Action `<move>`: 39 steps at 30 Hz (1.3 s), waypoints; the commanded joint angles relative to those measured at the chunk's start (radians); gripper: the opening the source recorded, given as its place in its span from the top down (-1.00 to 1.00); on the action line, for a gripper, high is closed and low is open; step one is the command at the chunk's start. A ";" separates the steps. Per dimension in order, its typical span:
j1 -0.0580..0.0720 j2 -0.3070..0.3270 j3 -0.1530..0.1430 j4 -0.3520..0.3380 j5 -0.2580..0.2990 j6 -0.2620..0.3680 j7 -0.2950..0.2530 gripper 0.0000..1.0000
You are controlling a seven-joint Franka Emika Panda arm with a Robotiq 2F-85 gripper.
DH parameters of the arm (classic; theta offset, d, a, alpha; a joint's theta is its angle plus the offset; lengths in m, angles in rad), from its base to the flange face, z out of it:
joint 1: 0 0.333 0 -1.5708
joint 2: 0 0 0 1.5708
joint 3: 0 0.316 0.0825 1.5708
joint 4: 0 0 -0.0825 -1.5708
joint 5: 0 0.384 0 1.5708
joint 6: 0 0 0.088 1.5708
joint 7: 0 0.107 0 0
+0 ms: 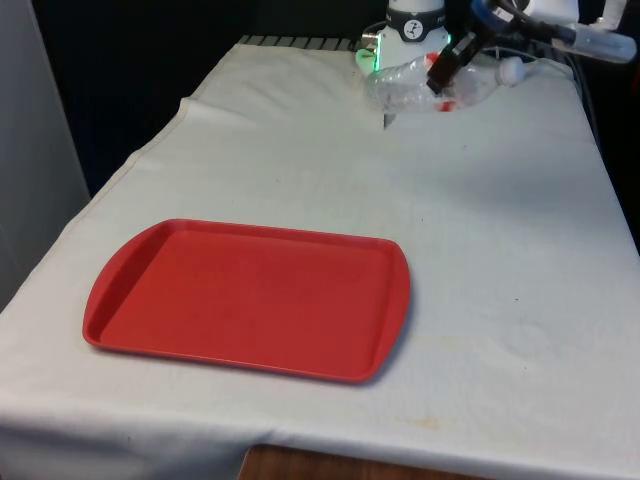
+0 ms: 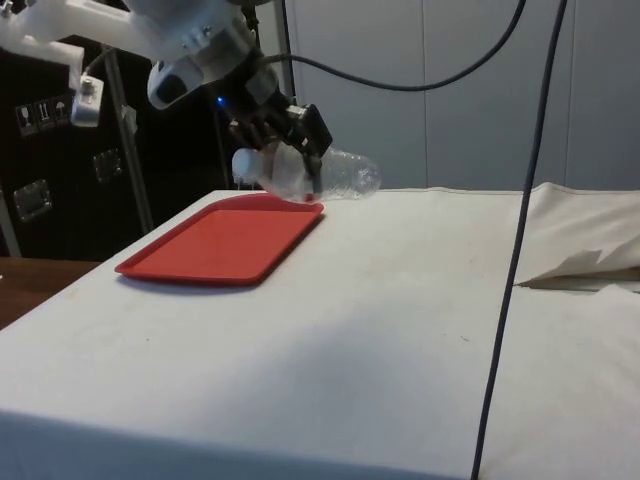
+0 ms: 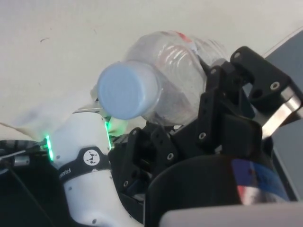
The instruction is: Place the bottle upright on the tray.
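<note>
A clear crumpled plastic bottle (image 1: 415, 82) with a white cap (image 1: 510, 70) lies on its side in the air above the table's far end, and my gripper (image 1: 441, 70) is shut on its middle. In the side view the bottle (image 2: 340, 176) sticks out level from the gripper (image 2: 298, 150), its cap (image 2: 245, 163) pointing towards the tray. The red tray (image 1: 250, 300) lies flat and bare near the front edge, at the front view's left, well away from the bottle. In the wrist view the bottle (image 3: 175, 71) sits between the black fingers (image 3: 246, 66), cap (image 3: 128, 90) facing the camera.
White cloth (image 1: 480, 220) covers the table between the bottle and the tray (image 2: 225, 240). In the side view a black cable (image 2: 515, 250) hangs down across the table and a raised fold of cloth (image 2: 580, 265) lies at the right.
</note>
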 commanded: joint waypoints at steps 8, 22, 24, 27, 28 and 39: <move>-0.007 -0.041 -0.034 -0.051 0.026 0.050 -0.044 0.29; -0.007 -0.061 -0.106 -0.076 0.051 0.076 -0.118 0.29; -0.001 -0.052 -0.113 -0.066 0.049 0.060 -0.118 0.29; -0.008 -0.062 -0.133 -0.078 0.057 0.085 -0.143 0.29; -0.008 -0.063 -0.138 -0.079 0.058 0.087 -0.148 0.29; -0.007 -0.057 -0.205 -0.075 0.080 0.112 -0.210 0.29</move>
